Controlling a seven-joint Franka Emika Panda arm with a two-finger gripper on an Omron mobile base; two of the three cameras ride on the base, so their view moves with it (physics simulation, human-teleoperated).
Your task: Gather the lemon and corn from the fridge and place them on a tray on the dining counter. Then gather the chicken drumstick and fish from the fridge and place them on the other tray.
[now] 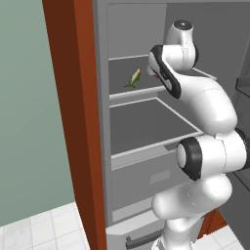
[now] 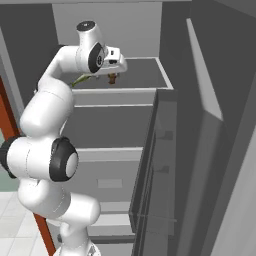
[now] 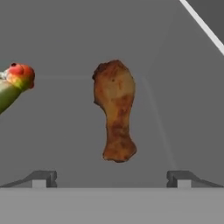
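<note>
Gripper [image 3: 111, 177] spread wide, empty, poised over chicken drumstick [image 3: 114, 109] lying mid upper fridge shelf [image 1: 146, 90]. Fish [image 1: 134, 78] lies just beside it, toward shelf's left edge. Risk: off-centre descent makes fingertips [image 3: 41, 178] skid drumstick sideways or nudge fish.

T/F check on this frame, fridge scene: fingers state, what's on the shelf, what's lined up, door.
1. The gripper has its fingers spread open. True.
2. The chicken drumstick is clamped between the fingers. False: it lies on the fridge shelf, ahead of the fingers and untouched.
3. In the hand view the drumstick sits about centred between the fingers. True.
4. The fish lies on the same shelf as the drumstick. True.
5. The fridge door is closed. False: it stands open.
</note>
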